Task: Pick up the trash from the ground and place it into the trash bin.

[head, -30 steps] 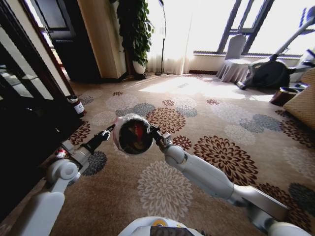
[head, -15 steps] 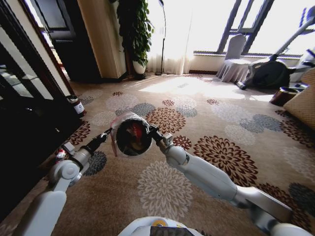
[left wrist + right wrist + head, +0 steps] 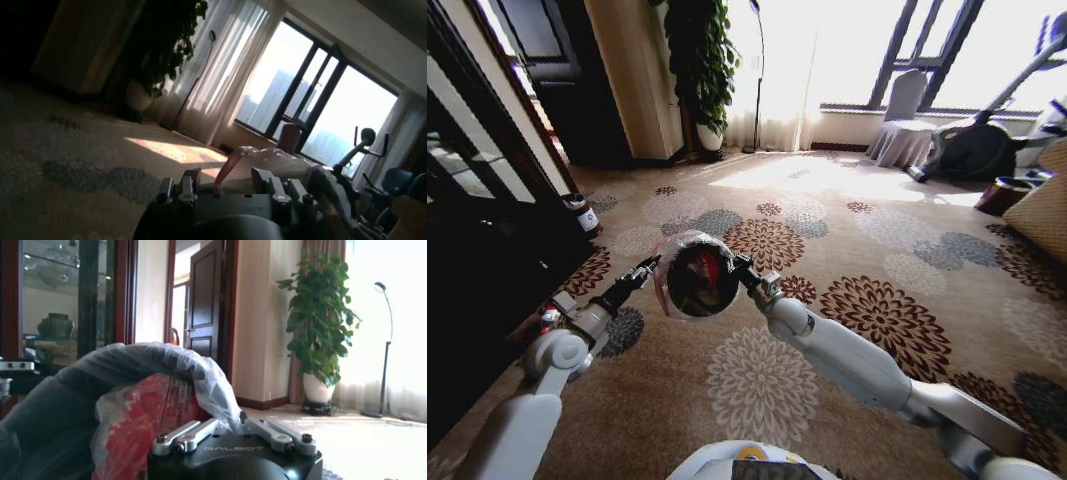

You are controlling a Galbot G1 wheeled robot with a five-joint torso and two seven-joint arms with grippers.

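The carpet (image 3: 757,390) is tan, strewn with big flower medallions — maroon-brown, grey-blue and cream. The trash bin (image 3: 695,278) is black inside, its liner a translucent grey-white, with something red (image 3: 150,420) showing through it. Both arms are white and grey — their grippers dark. The plant (image 3: 699,60) is deep green in a white pot.
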